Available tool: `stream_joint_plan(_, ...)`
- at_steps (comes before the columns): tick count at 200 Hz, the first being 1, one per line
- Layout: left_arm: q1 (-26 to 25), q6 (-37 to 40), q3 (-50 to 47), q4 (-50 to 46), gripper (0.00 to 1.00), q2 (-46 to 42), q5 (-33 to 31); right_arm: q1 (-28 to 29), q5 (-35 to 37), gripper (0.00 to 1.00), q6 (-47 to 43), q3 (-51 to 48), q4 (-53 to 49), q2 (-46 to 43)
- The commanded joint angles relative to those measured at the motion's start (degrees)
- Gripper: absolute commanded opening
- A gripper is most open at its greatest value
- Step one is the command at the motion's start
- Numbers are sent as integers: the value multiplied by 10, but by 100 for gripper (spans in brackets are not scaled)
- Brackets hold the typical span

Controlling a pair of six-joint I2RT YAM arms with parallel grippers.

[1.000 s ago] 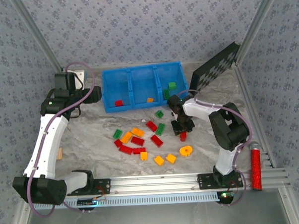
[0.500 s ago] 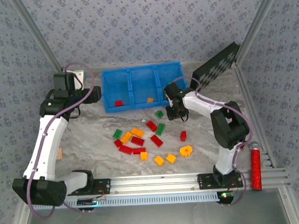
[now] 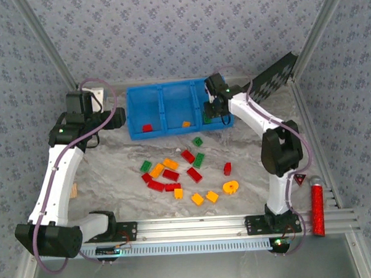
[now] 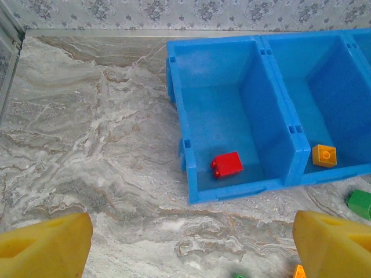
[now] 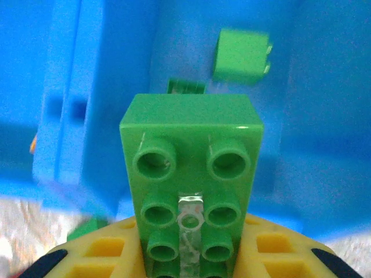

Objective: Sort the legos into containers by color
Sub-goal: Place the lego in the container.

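The right hand (image 3: pixel 213 108) is clenched on one green lego (image 5: pixel 191 174) above the right-end compartment of the three-compartment blue tray (image 3: pixel 144 107). The arm is stretched toward 11 o'clock. A second ago that hand was low over the tabletop (image 3: pixel 113 173). Two green bricks (image 5: pixel 240 55) lie beneath. The other compartments hold one red brick (image 4: pixel 226 164) and one orange brick (image 4: pixel 324 155). The left hand (image 4: pixel 191 243) is released and unmoved.

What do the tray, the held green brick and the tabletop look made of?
The tray looks like moulded plastic, satin blue, with ribbed dividers. The green brick is glossy hard plastic, studs catching light. The tabletop looks like grey-veined marble, possibly a printed laminate.
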Motion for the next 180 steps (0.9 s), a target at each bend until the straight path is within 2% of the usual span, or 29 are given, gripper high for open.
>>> stream_joint_plan(1, -4, 2, -5, 5, 89, -18, -4, -11, 22, 33, -10, 67, -17, 60)
stream_joint_plan(85, -3, 4, -10, 5, 90, -22, -10, -48, 25, 35, -18, 243, -36, 226)
stream_joint_plan(141, -4, 4, -9, 3, 91, -19, -11, -50, 14, 44, -22, 269, -40, 229)
stream_joint_plan(180, -3, 2, -6, 3, 91, -21, -8, -41, 11, 48, -19, 266, -54, 190)
